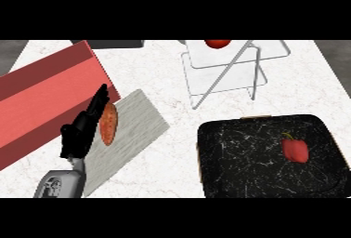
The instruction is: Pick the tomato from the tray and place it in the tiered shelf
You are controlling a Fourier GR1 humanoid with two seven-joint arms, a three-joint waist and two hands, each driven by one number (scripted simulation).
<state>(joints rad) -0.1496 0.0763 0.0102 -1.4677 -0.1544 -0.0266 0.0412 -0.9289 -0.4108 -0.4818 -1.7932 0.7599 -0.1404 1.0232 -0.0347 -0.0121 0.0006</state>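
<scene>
Tomato (218, 43) on shelf (223, 69) at top, well apart from left hand (83, 130); fingers straight, holding nothing; right hand unseen.

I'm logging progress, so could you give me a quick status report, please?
Left hand open, resting at left. Right hand out of view. Tomato in tiered shelf. Nothing obstructing.

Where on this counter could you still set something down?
Bare counter lies between the grey board, the wire shelf and the black tray. The tray's left half is free; a red pepper sits right. The left side is crowded: red box, left hand.
</scene>
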